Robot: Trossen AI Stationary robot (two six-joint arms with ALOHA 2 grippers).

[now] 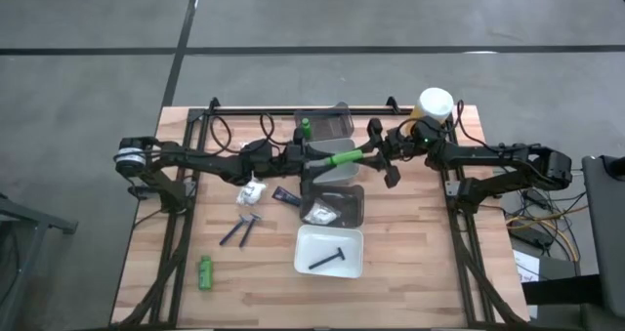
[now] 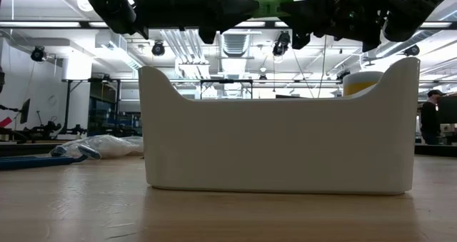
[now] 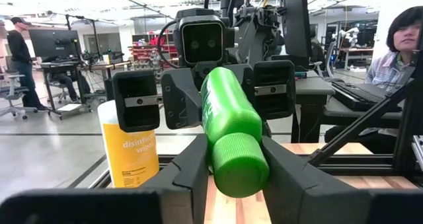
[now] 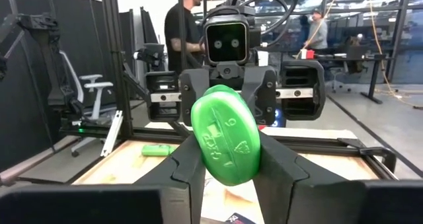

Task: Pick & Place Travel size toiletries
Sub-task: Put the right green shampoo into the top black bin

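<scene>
3 green bottles (image 1: 342, 157), 3 razors (image 1: 240, 230), 4 trays (image 1: 329, 252)

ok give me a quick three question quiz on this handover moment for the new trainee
1. True or false: both grippers hold the same green bottle.
2. Which end sits between the left gripper's fingers? A) cap B) base
3. What lies in the white tray nearest the table's front edge?

Key: 1. True; the right gripper clamps it too. 2. A, the cap. 3. One dark razor stick.
</scene>
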